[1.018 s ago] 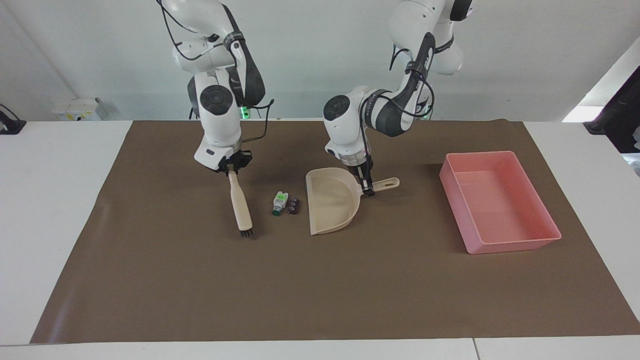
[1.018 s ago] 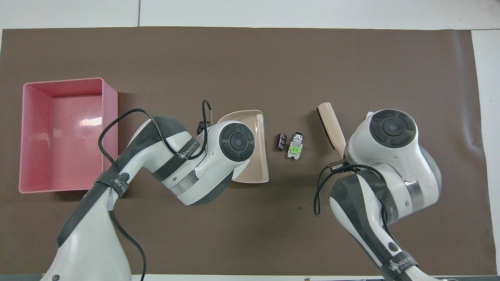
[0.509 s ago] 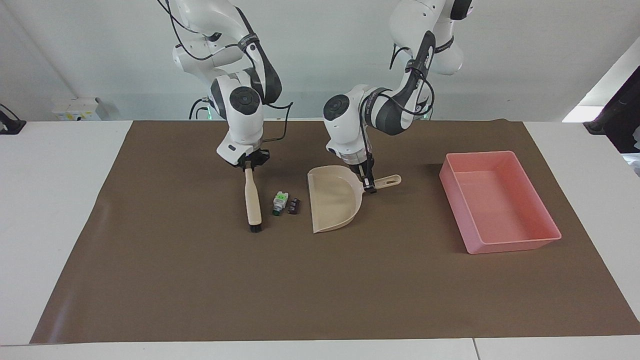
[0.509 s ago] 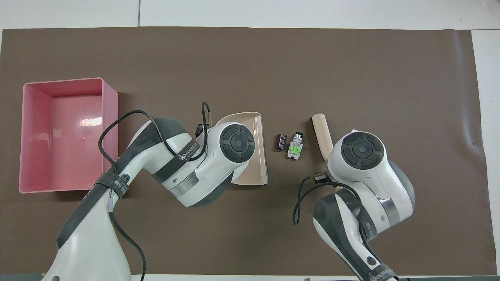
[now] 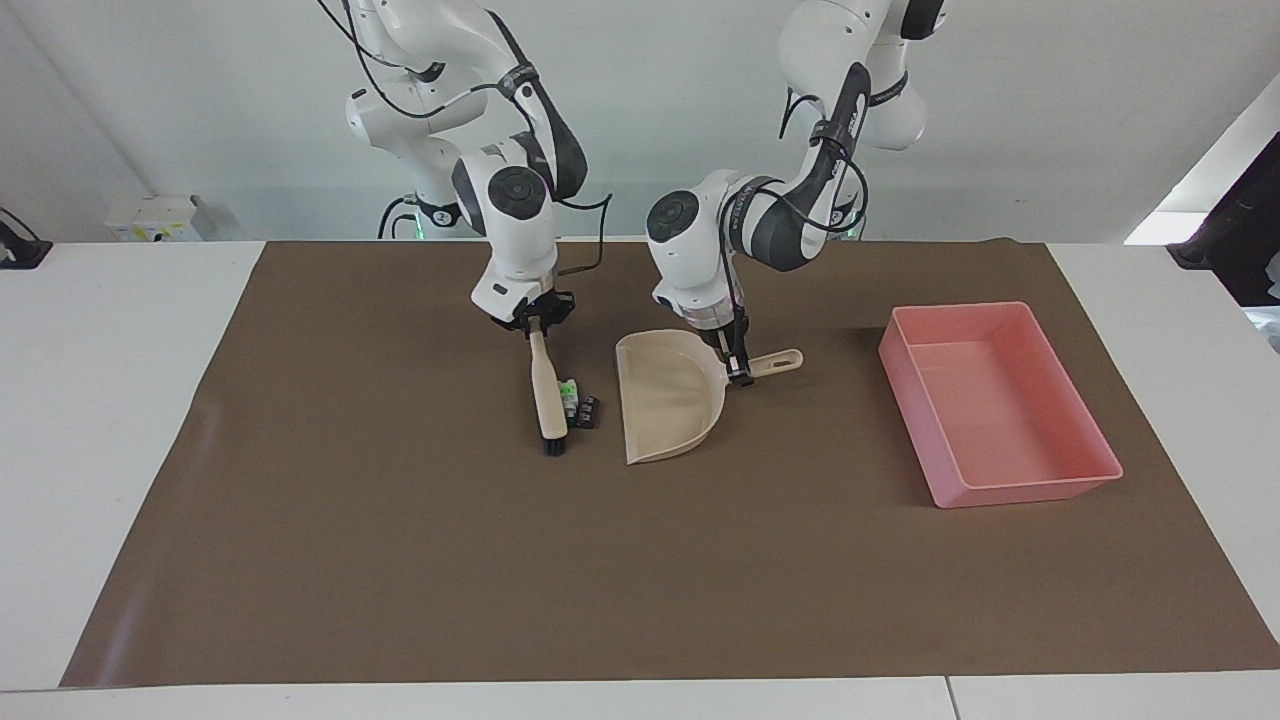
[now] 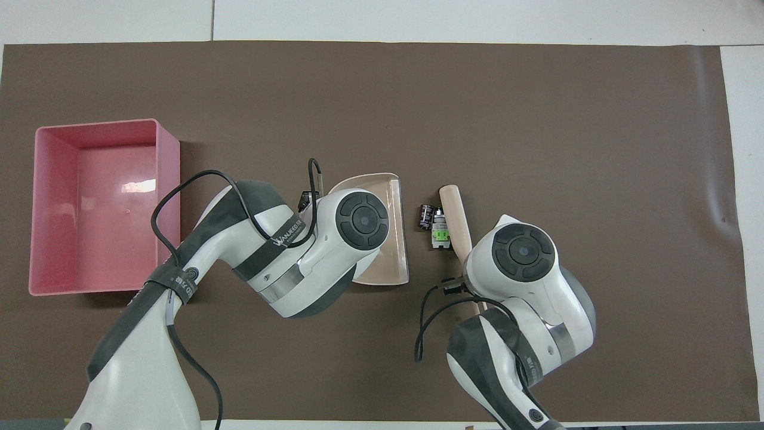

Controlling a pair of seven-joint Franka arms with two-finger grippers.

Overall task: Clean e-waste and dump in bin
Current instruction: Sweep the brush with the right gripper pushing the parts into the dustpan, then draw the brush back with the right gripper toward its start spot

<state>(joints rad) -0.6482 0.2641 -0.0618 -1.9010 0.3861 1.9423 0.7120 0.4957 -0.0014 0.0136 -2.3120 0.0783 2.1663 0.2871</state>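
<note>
- R gripper [image 5: 534, 325] clamped on the brush [image 5: 546, 390] handle, bristles down on the mat [image 5: 400, 560], brush side right up against the white-and-green block [image 5: 569, 399].
- Black cylinder [image 5: 590, 411] touching or just beside the block, between it and the dustpan [image 5: 665, 405] mouth; gap to the lip is small.
- L gripper [image 5: 738, 368] clenched on the dustpan handle, pan flat on the mat, open edge facing the bits.
- Pink bin [image 5: 1000, 400] sits at the L arm's end of the table, well apart from the pan.
- Doing it well, imo: keep bristles low and push straight at the lip, both bits together; pan must stay pressed down so nothing slides under. Cylinder could roll off sideways, so go slow.
- Hard to read: overhead, wrists cover both grips and pt of the pan [image 6: 394, 227]; block [image 6: 440, 230] half tucked by the brush [image 6: 455, 218]; can't tell if bristles actually bear on the mat.
</note>
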